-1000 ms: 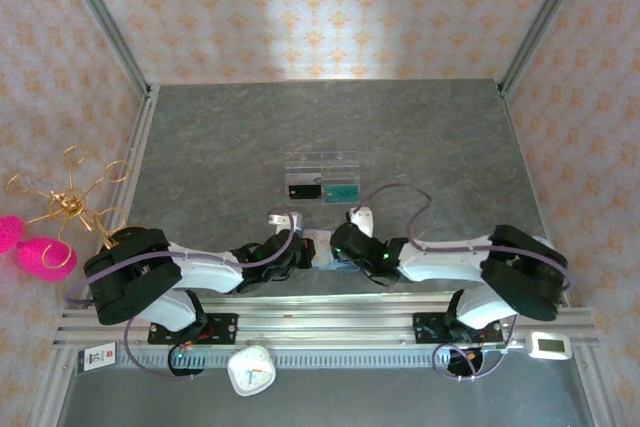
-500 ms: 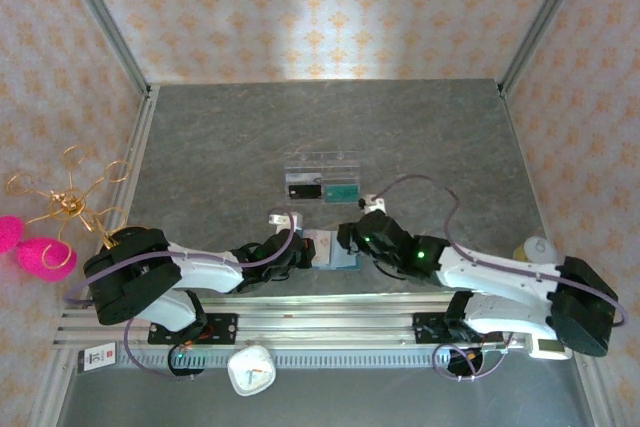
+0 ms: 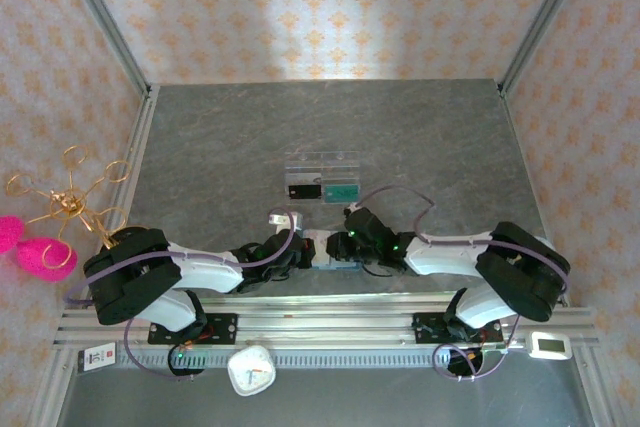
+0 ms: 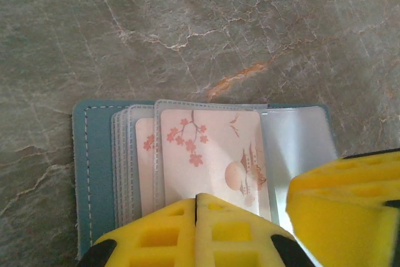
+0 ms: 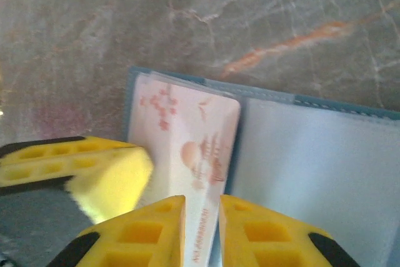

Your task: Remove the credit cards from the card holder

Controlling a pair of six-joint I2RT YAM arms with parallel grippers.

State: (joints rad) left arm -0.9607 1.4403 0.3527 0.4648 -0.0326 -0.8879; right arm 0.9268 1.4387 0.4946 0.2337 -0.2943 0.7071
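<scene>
The teal-blue card holder (image 4: 82, 154) lies open on the table near the front edge, clear sleeves (image 5: 312, 167) up. A pale card printed with pink blossoms (image 4: 212, 154) sits in the top sleeve. My left gripper (image 4: 197, 201) is shut, its tips pressing on the sleeves' near edge. My right gripper (image 5: 201, 217) is closing on that blossom card's (image 5: 187, 129) lower end, which tilts up. In the top view both grippers, left (image 3: 300, 253) and right (image 3: 341, 246), meet over the holder (image 3: 322, 247). The silvery grey and bright blue credit cards are hidden.
A clear acrylic tray (image 3: 322, 162) behind the holder carries a black card (image 3: 302, 190) and a teal-green card (image 3: 342, 189). The metal rail (image 3: 330, 307) runs just in front. A white timer (image 3: 250, 372) lies below it. A gold wire ornament (image 3: 70, 197) stands off the table's left.
The right arm's elbow swung far out to the right half a second ago and has folded back. Its gripper stayed at the holder. The left arm has not moved.
</scene>
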